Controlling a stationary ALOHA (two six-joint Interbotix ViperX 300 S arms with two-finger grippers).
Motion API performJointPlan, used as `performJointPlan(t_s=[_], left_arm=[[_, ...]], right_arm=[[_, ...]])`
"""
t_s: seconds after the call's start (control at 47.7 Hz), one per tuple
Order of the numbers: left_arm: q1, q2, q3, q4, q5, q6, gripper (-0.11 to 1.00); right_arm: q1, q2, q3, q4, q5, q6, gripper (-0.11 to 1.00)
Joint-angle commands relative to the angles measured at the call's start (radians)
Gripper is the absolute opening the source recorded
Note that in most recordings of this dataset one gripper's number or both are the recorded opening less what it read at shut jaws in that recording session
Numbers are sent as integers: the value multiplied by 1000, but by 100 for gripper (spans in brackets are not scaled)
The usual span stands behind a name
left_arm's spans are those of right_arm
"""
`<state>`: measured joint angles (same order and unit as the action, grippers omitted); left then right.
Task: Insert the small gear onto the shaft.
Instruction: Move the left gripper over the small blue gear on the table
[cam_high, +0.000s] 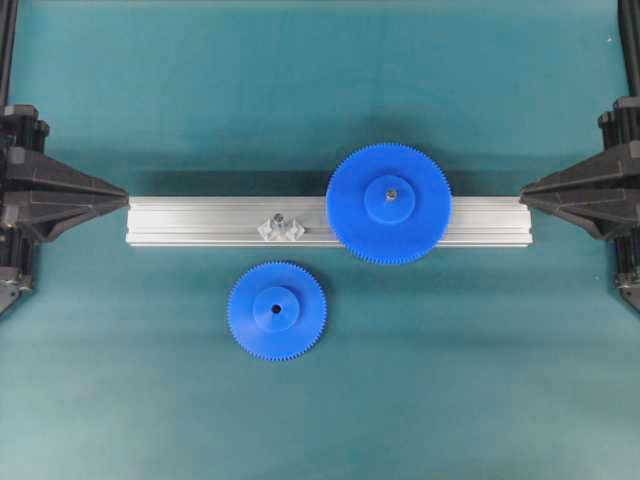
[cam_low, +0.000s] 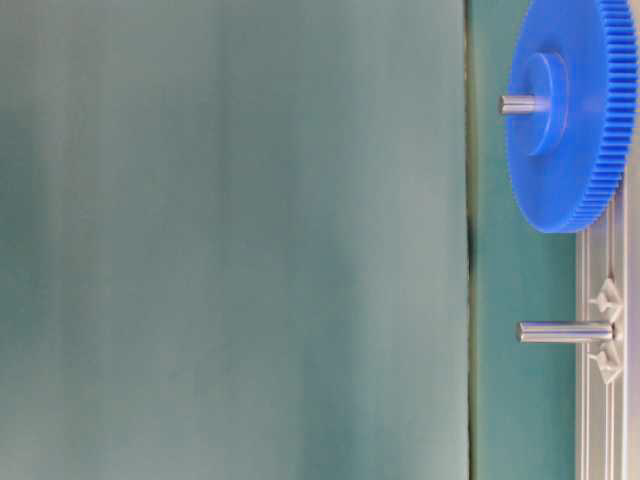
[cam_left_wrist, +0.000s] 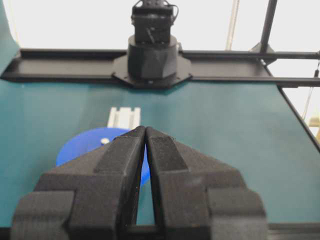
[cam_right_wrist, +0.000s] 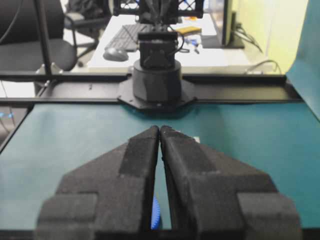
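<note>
Lying flat on the teal bench (cam_high: 120, 380), nearest the bottom edge of the overhead view, the small gear (cam_high: 276, 310) rests hub-up just beside the aluminium rail (cam_high: 200, 221), touching nothing. Its teeth blur into a fuzzy rim. On the rail, the shaft (cam_high: 280, 226) appears from above only as a glint within its shiny mount; the table-level view shows the shaft (cam_low: 563, 331) bare, though the rail there is cut off by the frame edge. To its right sits the larger gear (cam_high: 388, 203) on its own pin, overlapping the rail. Both arms stay back at the bench's ends. Left pincer (cam_left_wrist: 145, 131) has its fingers pressed together at the tips, holding nothing, and blocks most of the blue disc behind it. Right pincer (cam_right_wrist: 159, 130) is likewise pressed together and empty; only a sliver of blue shows beneath it.
</note>
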<state>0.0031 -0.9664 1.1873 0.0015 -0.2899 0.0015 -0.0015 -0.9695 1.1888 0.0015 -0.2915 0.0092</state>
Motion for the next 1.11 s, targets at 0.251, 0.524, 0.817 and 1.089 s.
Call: performJointPlan(t_s=[0.251, 0.524, 0.817, 1.089], left_arm=[[-20, 12, -31, 15, 6, -38, -1], [-46, 92, -124, 14, 181, -41, -1], [-71, 296, -276, 14, 382, -41, -1], [-115, 480, -387, 15, 460, -46, -1]], right_arm=[[2, -41, 32, 31, 12, 46, 5], [-9, -51, -28, 31, 201, 54, 3], [-18, -25, -74, 29, 322, 55, 3], [-21, 40, -87, 31, 327, 55, 3]])
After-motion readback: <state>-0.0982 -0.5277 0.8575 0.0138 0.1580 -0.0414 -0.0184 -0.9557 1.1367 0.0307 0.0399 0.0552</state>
